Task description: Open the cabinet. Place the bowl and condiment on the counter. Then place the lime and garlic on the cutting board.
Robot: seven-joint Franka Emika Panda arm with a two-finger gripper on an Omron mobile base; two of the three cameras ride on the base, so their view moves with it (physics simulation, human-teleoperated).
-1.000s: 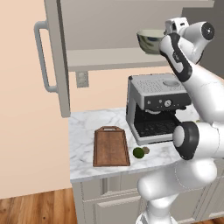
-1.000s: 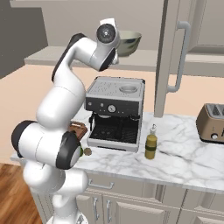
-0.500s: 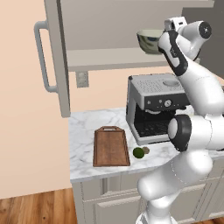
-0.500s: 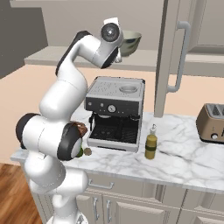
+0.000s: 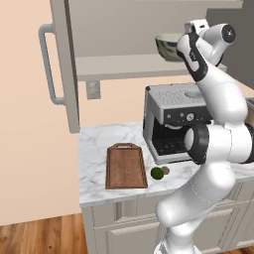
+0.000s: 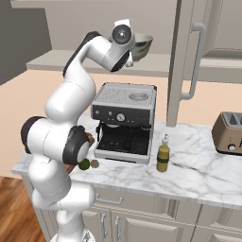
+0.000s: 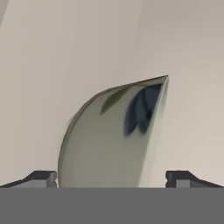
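With the cabinet door (image 5: 62,64) already swung open on the left, I'm now on the bowl part of the job, so here's how I'd play it.

Going left to right in the left base view: the cutting board (image 5: 126,166) lies flat on the worktop (image 5: 94,149), handle loop at the far end, nothing on it yet. Just right of it sit the lime (image 5: 157,172) and the garlic (image 5: 165,170), side by side and right in front of the coffee machine (image 5: 171,119). Up above that, the bowl (image 5: 171,46) is on the cabinet shelf (image 5: 119,64), and my hand (image 7: 111,177) is right up at it. From the right base view, the condiment (image 6: 163,155) is already standing on the worktop just right of the coffee machine, so that one looks done. Further right there's a toaster (image 6: 229,132).

The hand is spread wide, fingers not closed on anything. In the hand view the bowl's wall sits between the two fingertips (image 7: 41,178), seen edge-on, with the rim (image 7: 153,131) nearer the right tip.

What I'd do: ease forward a bit so the tips straddle the wall properly, then close slowly. That glazed side looks slippery to me, so I'd want a deep bite over the rim, not a pinch at the very edge. Then lift it straight off the shelf before pulling back, and swing wide of the coffee machine on the way down.
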